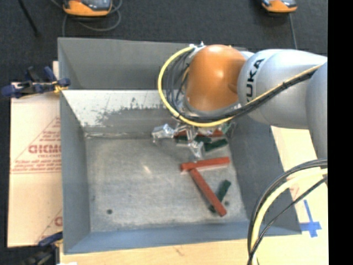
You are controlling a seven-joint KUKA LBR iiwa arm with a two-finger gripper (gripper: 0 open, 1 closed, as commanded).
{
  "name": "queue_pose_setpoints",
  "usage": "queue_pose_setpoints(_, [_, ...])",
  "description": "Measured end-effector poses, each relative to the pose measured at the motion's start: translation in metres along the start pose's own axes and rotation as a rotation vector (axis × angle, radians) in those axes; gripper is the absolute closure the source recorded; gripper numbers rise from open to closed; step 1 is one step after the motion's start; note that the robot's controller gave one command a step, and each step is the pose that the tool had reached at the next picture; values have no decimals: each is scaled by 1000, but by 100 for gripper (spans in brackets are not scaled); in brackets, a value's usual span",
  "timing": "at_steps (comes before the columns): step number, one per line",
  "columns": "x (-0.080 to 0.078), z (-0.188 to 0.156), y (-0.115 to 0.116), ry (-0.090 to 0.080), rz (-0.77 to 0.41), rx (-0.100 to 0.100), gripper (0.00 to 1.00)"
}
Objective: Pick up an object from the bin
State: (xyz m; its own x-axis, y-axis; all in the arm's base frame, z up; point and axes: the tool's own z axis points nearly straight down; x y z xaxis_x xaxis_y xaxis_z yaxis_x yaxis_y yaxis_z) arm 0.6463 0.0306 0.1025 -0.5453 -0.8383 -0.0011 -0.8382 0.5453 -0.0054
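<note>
Dark matte flooring surrounds a grey metal bin (pixel 71 164) whose sloping walls run down to a flat, scuffed floor. Reaching in from the right, the silver-grey arm (pixel 287 87) bends down over the bin's back right part. Its wrist is capped by a smooth, rounded orange cover (pixel 212 84) and ringed by a yellow cable (pixel 164 76). Under the cover the gripper (pixel 186 138) points down, low near the bin floor. Whether it is open or closed cannot be told, and nothing can be seen held in it. Just beside it, to the right, lies a dark green piece (pixel 214 143), partly hidden under the wrist. In front of these, a flat red stick (pixel 205 163) lies crosswise, touching a second red stick (pixel 207 191) set diagonally. A small dark green block (pixel 222 189) rests against the diagonal one.
</note>
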Motion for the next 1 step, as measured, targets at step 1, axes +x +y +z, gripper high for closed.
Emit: queue_pose_setpoints(1, [87,31,-34,-2,-47,0,0])
